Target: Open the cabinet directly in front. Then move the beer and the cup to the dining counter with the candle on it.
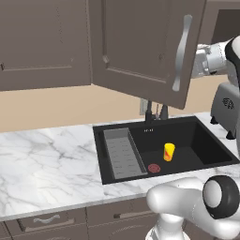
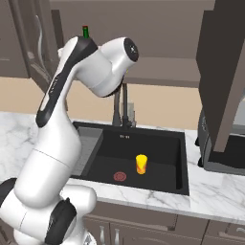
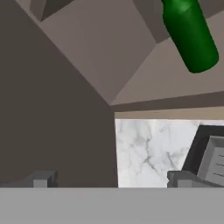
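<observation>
down in black sink point(image 1: 206, 150), cup point(image 1: 168, 152) upright on basin floor, beside red drain point(image 1: 153, 168). above counter point(image 1: 42, 164), cabinet point(image 1: 145, 47) door swung open. up in front of cabinet, fingers point(image 3: 107, 179) spread wide, empty, short of beer point(image 3: 190, 35) on shelf.

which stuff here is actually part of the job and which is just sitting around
Job:
- cabinet, door swung open
- beer inside it
- cup in the sink
- gripper, open

Lying about:
- black sink
- faucet
- drain rack
- grey appliance
</observation>
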Controlling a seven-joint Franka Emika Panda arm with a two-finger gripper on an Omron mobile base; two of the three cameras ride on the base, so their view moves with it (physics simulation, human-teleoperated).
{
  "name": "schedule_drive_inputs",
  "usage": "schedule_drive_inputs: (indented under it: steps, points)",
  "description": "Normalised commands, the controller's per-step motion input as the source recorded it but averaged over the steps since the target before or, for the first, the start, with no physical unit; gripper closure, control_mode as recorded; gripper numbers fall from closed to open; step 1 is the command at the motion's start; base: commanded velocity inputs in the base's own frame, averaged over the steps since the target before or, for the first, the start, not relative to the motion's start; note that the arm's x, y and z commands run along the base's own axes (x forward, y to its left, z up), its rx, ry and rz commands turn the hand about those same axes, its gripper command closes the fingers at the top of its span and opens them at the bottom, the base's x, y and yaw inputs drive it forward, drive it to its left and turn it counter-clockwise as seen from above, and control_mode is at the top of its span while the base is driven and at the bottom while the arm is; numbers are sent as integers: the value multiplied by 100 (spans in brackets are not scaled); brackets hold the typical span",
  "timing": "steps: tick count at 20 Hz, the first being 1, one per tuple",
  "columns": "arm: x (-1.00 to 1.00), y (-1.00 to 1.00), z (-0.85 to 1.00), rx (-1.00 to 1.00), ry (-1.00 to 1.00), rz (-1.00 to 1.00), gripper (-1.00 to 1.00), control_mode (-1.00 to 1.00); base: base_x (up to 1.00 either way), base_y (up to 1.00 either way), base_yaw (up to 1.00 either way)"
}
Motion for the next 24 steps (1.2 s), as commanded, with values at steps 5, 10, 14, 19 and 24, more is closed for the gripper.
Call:
schedule_drive_inputs:
  steps: [5, 10, 14, 19, 24]
  points:
    - [-74, 66, -11, 0, -1, 18, -100, -100, 0, 0, 0]
    - [-52, 74, -6, 0, -1, 14, -100, -100, 0, 0, 0]
    - [-7, 90, 0, -1, 0, 3, -100, -100, 0, 0, 0]
    - [0, 86, 0, -4, 0, 0, -100, -100, 0, 0, 0]
    - [-4, 46, 0, -5, 0, 0, -100, -100, 0, 0, 0]
